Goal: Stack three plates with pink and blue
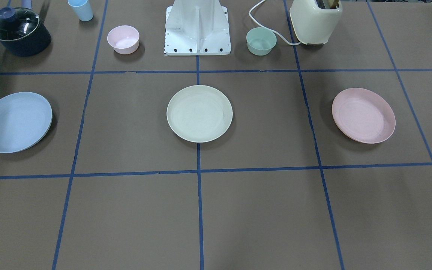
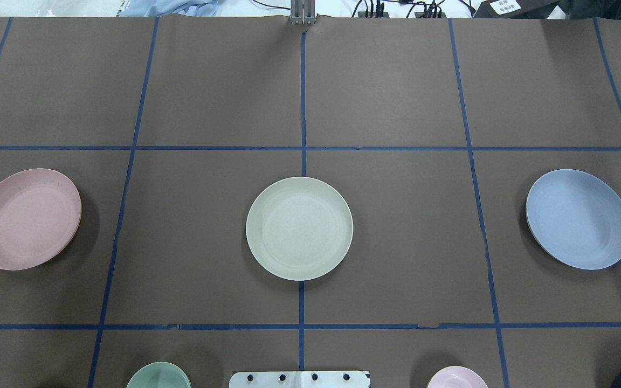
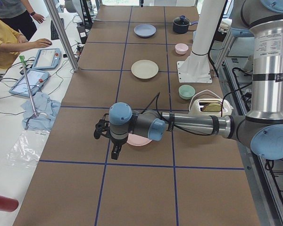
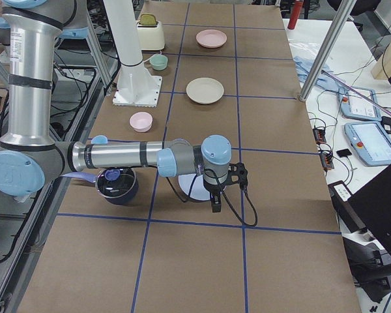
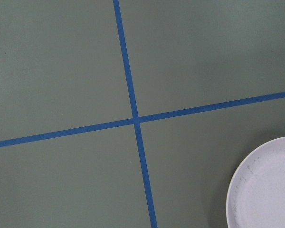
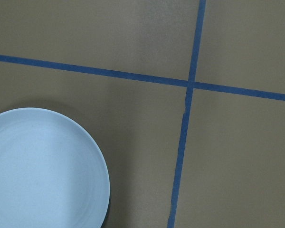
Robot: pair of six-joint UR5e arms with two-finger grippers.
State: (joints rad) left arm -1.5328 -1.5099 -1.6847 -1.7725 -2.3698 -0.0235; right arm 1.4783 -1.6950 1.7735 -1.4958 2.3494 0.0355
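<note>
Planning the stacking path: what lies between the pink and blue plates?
Only the cream plate, midway between pink plate and blue plate, in the overhead view.

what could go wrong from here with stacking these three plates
1. The pale pink round plastic plate and light blue round plastic plate lie flat with low rims, so a rim pinch may slip.
2. Both likely go to the cream-white round plastic plate in the middle, where the left arm and right arm could clash.
3. The right arm reaches out close to the dark lidded pot and might knock it.
</note>
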